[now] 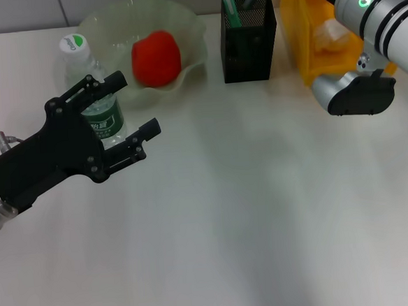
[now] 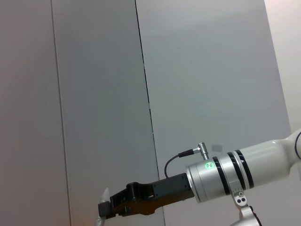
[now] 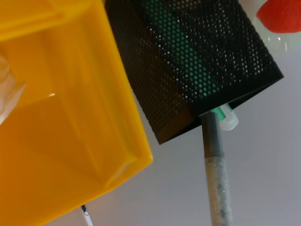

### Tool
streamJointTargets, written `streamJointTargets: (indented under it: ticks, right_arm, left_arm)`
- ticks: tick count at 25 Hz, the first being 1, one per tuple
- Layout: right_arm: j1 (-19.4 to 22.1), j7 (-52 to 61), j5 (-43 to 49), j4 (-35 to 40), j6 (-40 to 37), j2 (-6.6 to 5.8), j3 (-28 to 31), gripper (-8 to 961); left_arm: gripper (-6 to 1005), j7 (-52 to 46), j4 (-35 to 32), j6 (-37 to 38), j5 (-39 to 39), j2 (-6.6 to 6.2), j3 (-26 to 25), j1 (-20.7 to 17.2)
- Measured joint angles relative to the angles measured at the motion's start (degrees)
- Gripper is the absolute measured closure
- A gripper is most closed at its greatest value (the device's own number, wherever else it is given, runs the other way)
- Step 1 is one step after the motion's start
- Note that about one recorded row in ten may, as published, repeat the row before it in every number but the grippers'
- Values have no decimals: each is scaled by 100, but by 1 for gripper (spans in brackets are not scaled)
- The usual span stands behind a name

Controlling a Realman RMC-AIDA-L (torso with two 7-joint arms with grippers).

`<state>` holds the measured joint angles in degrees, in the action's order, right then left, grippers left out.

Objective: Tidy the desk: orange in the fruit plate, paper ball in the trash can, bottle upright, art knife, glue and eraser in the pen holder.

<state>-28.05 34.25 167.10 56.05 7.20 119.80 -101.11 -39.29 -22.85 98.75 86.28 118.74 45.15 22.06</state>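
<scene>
Your pen holder (image 1: 249, 39) is the landmark: it holds a green tube, and the right gripper holds a grey tool at its opening. To its left, the orange (image 1: 156, 57) sits in the fruit plate (image 1: 190, 29) — beyond that the bottle (image 1: 93, 87) stands upright behind the open left gripper (image 1: 132, 105) fingers. Just right, the trash can (image 1: 305, 41) holds the paper ball (image 1: 333, 35); the right gripper's jaws are closed on the grey tool.

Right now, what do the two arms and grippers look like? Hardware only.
Left gripper: matte black, angular body with visible screws, two long flat fingers, on a silver wrist with a small metal connector. Right arm: white and silver cylinder with black rings and a lit green dot. From the left wrist view, the right gripper is black too, with a black cable looping from a wrist plug.
</scene>
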Motion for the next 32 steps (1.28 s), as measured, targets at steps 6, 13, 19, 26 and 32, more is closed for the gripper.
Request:
streamJointTargets:
  ticks: [6, 13, 19, 26, 32]
  right_arm:
    - [9, 17, -167, -306, 489, 9, -239, 664]
    - [-15, 14, -644, -606, 1362, 9, -485, 521]
    - [-99, 1280, -1480, -503, 2391, -13, -554, 430]
    - [-18, 5391, -1604, -285, 2686, -30, 153, 400]
    - [216, 7796, -2158, 238, 2811, -37, 292, 373]
  left_arm:
    - [202, 6, -4, 11, 0, 0, 1, 1]
    - [202, 9, -17, 13, 1, -6, 21, 25]
    - [202, -41, 142, 13, -1, -6, -6, 161]
    - [202, -745, 211, -170, -45, -42, -6, 288]
    - [202, -1091, 210, -172, -25, -45, 21, 290]
